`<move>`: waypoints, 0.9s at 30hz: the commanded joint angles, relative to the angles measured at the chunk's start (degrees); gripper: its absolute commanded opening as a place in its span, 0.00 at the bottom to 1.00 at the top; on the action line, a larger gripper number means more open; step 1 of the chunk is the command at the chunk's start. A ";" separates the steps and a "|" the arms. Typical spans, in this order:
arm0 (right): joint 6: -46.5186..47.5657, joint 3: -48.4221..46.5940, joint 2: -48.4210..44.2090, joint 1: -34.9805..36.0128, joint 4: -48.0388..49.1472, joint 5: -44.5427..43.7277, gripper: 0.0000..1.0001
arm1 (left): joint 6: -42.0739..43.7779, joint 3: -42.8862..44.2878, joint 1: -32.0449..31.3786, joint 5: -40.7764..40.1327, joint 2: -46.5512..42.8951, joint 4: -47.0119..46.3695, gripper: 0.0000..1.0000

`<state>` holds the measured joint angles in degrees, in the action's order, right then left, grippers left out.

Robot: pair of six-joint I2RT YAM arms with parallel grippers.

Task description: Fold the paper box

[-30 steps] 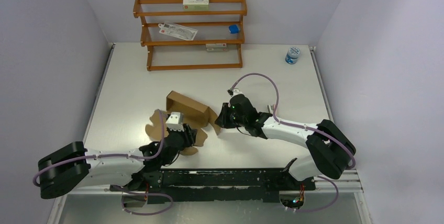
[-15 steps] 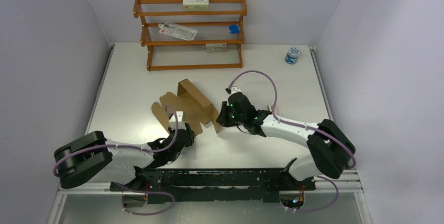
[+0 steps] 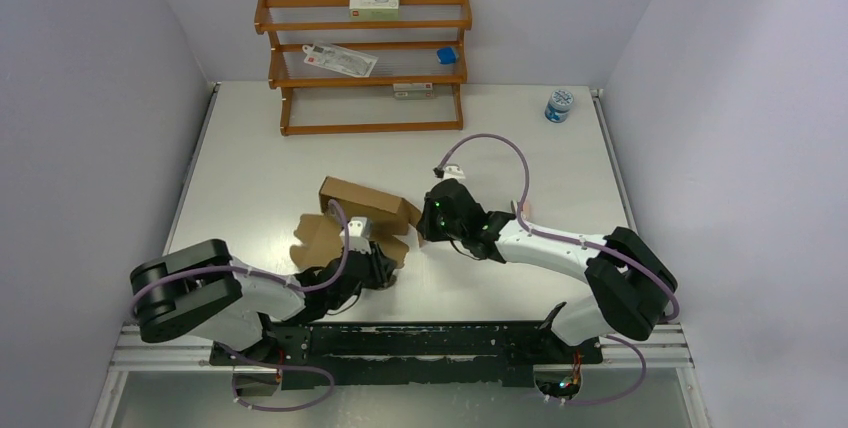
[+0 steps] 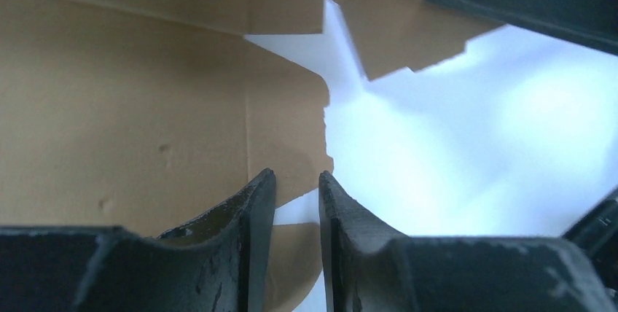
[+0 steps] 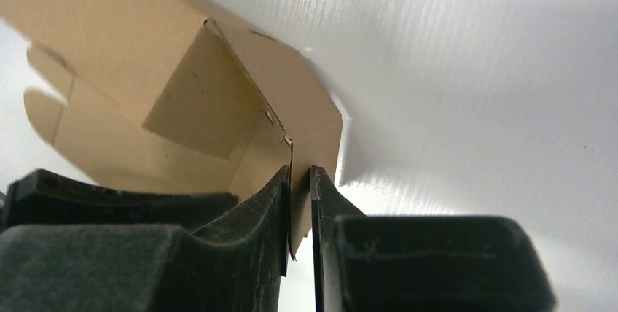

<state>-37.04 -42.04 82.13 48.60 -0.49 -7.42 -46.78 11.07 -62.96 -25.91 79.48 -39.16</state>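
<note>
- On the table (image 3: 250, 148), near its middle, the box (image 3: 365, 203) sits half-formed: one long wall is raised and the flaps are splayed (most folding is left, I judge).
- At its right end, the right gripper (image 5: 299, 173) pinches a flap.
- At a near flap's edge, the left gripper (image 4: 291, 177) stands narrow; whether it grips, I cannot tell.

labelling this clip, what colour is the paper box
The paper box is plain brown, clearest in the right wrist view.
</note>
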 commanded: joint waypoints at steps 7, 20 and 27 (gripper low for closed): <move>-1.96 -2.98 1.04 0.71 1.38 -0.93 0.18 | -3.05 2.30 -3.16 7.13 7.57 -9.87 0.34; 3.69 -5.24 5.03 2.93 1.84 -1.54 0.07 | -1.17 2.15 -3.31 5.08 9.55 -15.46 0.35; 6.06 -8.45 6.38 6.15 -2.13 -4.99 0.02 | -0.06 1.20 -3.31 3.64 9.28 -16.53 0.35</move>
<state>-33.39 -47.37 87.42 52.80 -0.69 -9.06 -47.79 13.63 -65.95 -20.82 89.52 -52.88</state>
